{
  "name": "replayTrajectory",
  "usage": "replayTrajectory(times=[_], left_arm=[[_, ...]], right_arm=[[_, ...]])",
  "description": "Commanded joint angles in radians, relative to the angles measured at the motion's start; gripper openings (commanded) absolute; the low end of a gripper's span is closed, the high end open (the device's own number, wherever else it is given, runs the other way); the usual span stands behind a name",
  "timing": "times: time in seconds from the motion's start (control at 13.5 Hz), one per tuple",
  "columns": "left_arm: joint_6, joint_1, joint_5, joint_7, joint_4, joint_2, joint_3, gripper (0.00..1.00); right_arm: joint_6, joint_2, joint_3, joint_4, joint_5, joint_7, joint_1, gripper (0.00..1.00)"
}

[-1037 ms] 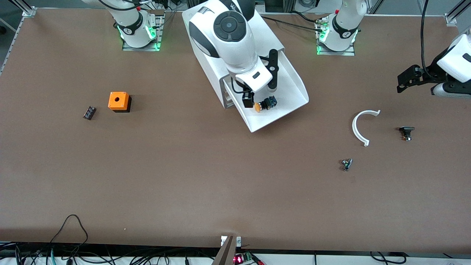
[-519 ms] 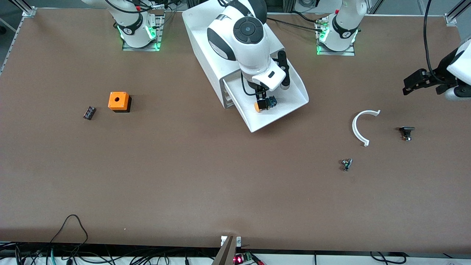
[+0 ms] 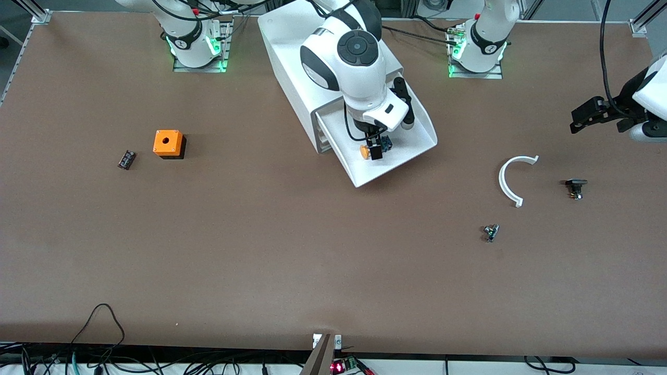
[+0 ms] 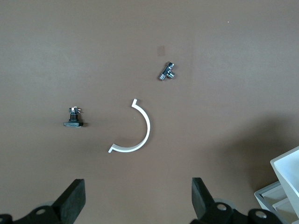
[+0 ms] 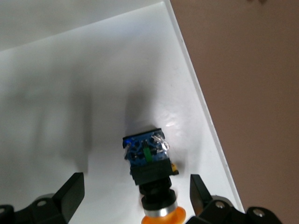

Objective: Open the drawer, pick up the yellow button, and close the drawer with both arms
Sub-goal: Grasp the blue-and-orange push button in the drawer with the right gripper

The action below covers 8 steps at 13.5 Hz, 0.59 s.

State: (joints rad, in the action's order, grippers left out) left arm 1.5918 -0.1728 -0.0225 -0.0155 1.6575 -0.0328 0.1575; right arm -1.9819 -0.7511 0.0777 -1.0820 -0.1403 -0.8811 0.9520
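The top drawer (image 3: pixel 411 133) of the white cabinet (image 3: pixel 292 47) is pulled out. The button (image 3: pixel 371 150) lies on its side in it, orange cap toward the left, blue end toward the right in the front view. My right gripper (image 3: pixel 373 146) is low in the drawer, open, one finger on each side of the button. In the right wrist view the button (image 5: pixel 149 170) lies between the fingers (image 5: pixel 70 191) on the drawer floor (image 5: pixel 93 93); I see no contact. My left gripper (image 3: pixel 581 117) waits open and empty above the table at the left arm's end.
A white curved piece (image 3: pixel 509 179), a black part (image 3: pixel 575 186) and a small metal part (image 3: pixel 490 232) lie near the left arm's end. An orange square box (image 3: pixel 168 143) and a small black part (image 3: pixel 126 159) lie toward the right arm's end.
My right gripper has moved across the drawer from beside the button to straddle it, and has come lower. The left arm drew back a little toward its end of the table.
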Motion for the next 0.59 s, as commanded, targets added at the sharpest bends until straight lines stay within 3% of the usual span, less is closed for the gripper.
replayTrajectory(times=[0.0, 0.22, 0.52], left_arm=[[-0.024, 0.010, -0.022, -0.011, -0.030, 0.011, -0.004, 1.00], [-0.024, 0.010, -0.020, -0.014, -0.033, 0.011, -0.003, 1.00], [-0.026, 0.012, -0.017, -0.014, -0.062, 0.025, -0.003, 1.00]], right_arm=[[-0.017, -0.030, 0.021, 0.042, -0.007, -0.019, 0.014, 0.97], [-0.021, -0.033, 0.019, 0.040, -0.007, -0.047, 0.017, 0.64], [-0.025, -0.036, 0.021, 0.037, -0.007, -0.078, 0.016, 0.48]])
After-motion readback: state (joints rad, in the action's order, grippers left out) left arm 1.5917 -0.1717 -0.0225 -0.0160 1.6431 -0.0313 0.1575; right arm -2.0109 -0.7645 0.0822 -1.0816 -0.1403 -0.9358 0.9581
